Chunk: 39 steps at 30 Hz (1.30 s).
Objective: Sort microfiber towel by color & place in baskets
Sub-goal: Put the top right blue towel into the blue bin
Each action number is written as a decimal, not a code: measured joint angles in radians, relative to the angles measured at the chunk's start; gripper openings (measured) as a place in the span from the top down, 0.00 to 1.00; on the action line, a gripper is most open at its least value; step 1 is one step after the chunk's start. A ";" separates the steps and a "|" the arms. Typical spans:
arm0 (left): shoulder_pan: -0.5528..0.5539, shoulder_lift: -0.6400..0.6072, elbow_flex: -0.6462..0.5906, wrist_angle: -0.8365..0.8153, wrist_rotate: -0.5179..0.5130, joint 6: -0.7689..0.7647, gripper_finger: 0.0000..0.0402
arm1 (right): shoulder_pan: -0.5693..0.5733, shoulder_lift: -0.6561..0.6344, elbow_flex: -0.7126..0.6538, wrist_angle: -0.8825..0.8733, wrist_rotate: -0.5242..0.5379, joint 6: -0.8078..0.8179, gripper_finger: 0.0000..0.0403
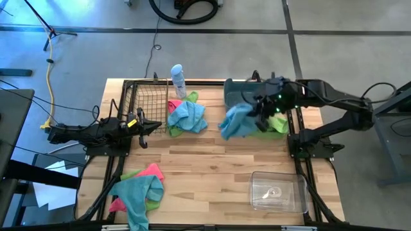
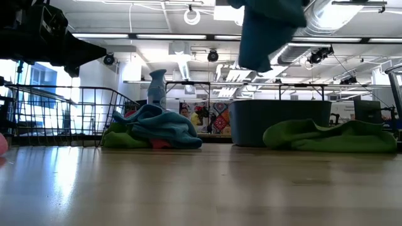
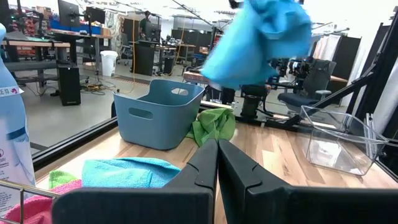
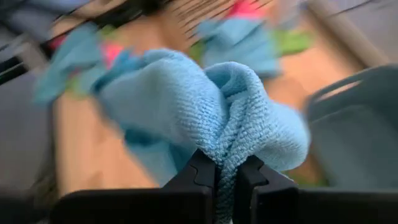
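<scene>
My right gripper point(image 1: 262, 114) is up over the table's far right part, beside the grey-blue tub point(image 1: 244, 91), shut on a teal-blue towel point(image 1: 236, 122) that hangs in the air. A lime green towel point(image 1: 277, 124) lies on the table below it. My left gripper point(image 1: 153, 126) is shut and holds nothing, by the black wire basket point(image 1: 146, 102). A pile of teal, pink and green towels point(image 1: 187, 115) lies beside the wire basket. Another pile point(image 1: 138, 189) lies at the near left. The clear box point(image 1: 277, 191) stands at the near right. My right gripper pinches a bunched fold point(image 4: 229, 134) of the teal-blue towel between its two fingers point(image 4: 199, 180), several layers gathered together. The towel is lifted clear of the table and hangs slack below the gripper point(image 2: 264, 31).
A white-and-blue spray bottle point(image 1: 178, 79) stands at the far edge between the wire basket and the tub. Bare wood point(image 1: 212, 167) lies across the middle and near part of the table. Black frame rails point(image 1: 302, 167) run along the table's sides.
</scene>
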 joint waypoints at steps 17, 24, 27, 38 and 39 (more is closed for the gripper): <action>0.000 0.000 0.000 0.000 0.000 0.000 1.00 | -0.464 0.209 -0.001 0.106 0.168 0.001 0.98; 0.000 0.000 0.000 0.000 0.000 0.000 1.00 | -0.527 0.262 -0.001 0.061 0.136 -0.026 0.98; 0.000 0.000 0.000 0.000 0.000 0.000 1.00 | -0.549 0.261 -0.001 -0.012 0.132 -0.029 0.98; 0.000 0.000 0.000 0.000 0.000 0.000 1.00 | -0.643 0.214 -0.015 -0.102 0.139 -0.037 0.98; 0.000 0.000 0.000 0.000 0.000 0.000 1.00 | -0.643 0.211 -0.034 -0.086 0.133 -0.021 0.98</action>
